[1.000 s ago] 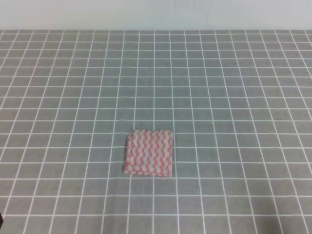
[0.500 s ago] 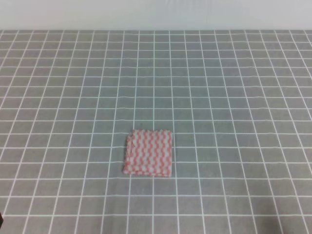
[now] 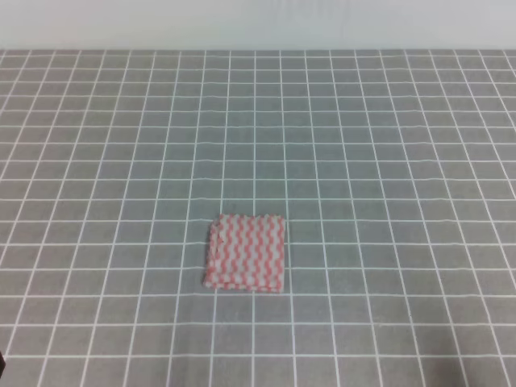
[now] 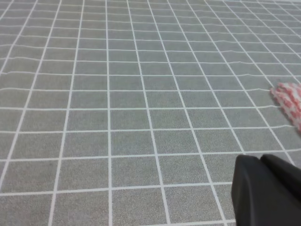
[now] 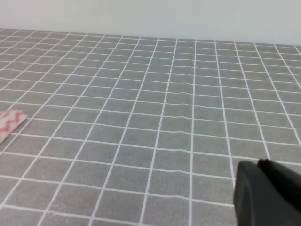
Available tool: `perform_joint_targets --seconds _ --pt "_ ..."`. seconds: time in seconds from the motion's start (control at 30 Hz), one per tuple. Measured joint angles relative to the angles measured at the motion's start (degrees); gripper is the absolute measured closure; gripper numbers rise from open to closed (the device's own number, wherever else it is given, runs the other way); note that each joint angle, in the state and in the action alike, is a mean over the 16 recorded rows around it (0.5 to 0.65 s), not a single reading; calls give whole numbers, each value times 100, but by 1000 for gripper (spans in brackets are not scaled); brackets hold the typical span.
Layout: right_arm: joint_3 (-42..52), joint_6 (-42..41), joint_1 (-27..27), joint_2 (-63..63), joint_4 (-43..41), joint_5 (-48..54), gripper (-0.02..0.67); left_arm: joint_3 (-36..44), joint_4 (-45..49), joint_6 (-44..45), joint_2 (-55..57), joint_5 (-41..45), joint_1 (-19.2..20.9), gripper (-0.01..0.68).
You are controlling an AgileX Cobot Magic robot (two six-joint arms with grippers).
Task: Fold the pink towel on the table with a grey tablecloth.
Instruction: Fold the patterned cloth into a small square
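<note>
The pink towel point(image 3: 245, 252) is seen lying as a small folded square on the grey-clothed desk point(image 3: 387, 145), unmoved over the last second. The left hand point(image 4: 268, 190) and right hand point(image 5: 265, 190) are parked well apart from it; their opening cannot be told. The folding is judged finished.

Both claws point(image 4: 268, 193) point(image 5: 268, 195) low, apart.
</note>
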Motion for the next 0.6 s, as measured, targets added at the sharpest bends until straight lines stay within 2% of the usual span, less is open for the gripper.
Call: perform_joint_targets --seconds 0.6 --pt "9 1 1 -7 5 -6 664 0 9 0 2 -10 0 676"
